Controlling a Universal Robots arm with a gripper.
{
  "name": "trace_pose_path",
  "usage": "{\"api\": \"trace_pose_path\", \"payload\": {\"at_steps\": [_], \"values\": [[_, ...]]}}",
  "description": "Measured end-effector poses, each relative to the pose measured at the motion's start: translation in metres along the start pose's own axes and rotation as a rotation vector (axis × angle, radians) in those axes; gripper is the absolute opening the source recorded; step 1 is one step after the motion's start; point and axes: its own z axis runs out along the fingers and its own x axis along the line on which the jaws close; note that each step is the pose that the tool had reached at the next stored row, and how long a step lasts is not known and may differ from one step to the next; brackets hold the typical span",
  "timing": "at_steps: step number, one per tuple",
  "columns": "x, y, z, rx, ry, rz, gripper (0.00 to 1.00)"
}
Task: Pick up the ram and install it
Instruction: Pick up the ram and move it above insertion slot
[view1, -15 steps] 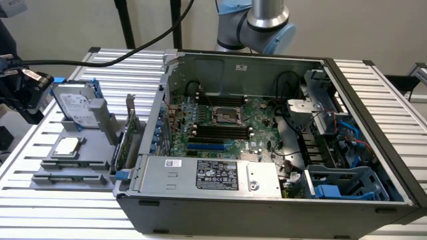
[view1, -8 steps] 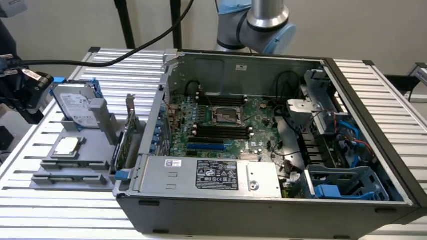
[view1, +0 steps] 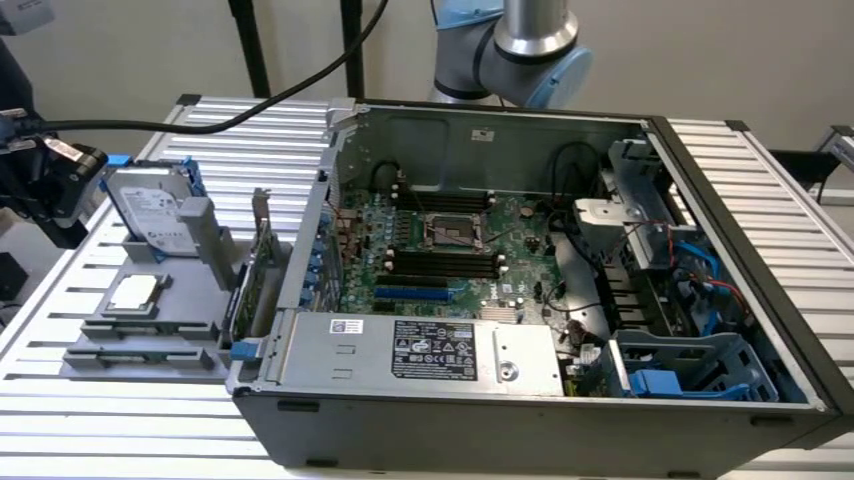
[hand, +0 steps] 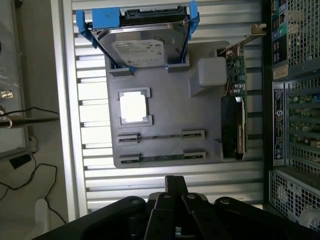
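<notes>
The ram (hand: 160, 158) is a thin green stick standing on edge between two grey clips at the near end of a grey holder tray (hand: 165, 95). A second thin strip (hand: 160, 135) sits in the parallel pair of clips beside it. My gripper (hand: 176, 180) hovers above the slatted table just off the tray's ram end, with its black fingers shut together and nothing between them. In the exterior view the arm's black wrist end (view1: 54, 180) hangs high over the table's left side. The motherboard's long black memory slots (view1: 447, 262) lie open inside the computer case (view1: 534, 400).
The tray also carries a hard drive (hand: 140, 47) in a blue frame, a square silver processor chip (hand: 134, 106) and an upright expansion card (hand: 234, 115). The case wall (hand: 295, 100) runs along the tray's side. A black cable (view1: 200, 125) crosses the table's back.
</notes>
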Motion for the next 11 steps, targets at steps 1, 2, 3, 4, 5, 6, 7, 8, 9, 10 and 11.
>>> {"api": "trace_pose_path", "payload": {"at_steps": [1, 2, 3, 4, 5, 6, 7, 8, 9, 10, 11], "values": [[0.0, 0.0, 0.0, 0.0, 0.0, 0.0, 0.11], [0.0, 0.0, 0.0, 0.0, 0.0, 0.0, 0.11], [0.0, 0.0, 0.0, 0.0, 0.0, 0.0, 0.11], [0.0, 0.0, 0.0, 0.0, 0.0, 0.0, 0.11], [0.0, 0.0, 0.0, 0.0, 0.0, 0.0, 0.11], [0.0, 0.0, 0.0, 0.0, 0.0, 0.0, 0.11], [0.0, 0.0, 0.0, 0.0, 0.0, 0.0, 0.11], [0.0, 0.0, 0.0, 0.0, 0.0, 0.0, 0.11], [0.0, 0.0, 0.0, 0.0, 0.0, 0.0, 0.11], [0.0, 0.0, 0.0, 0.0, 0.0, -0.002, 0.11], [0.0, 0.0, 0.0, 0.0001, 0.0001, -0.009, 0.11]]}}
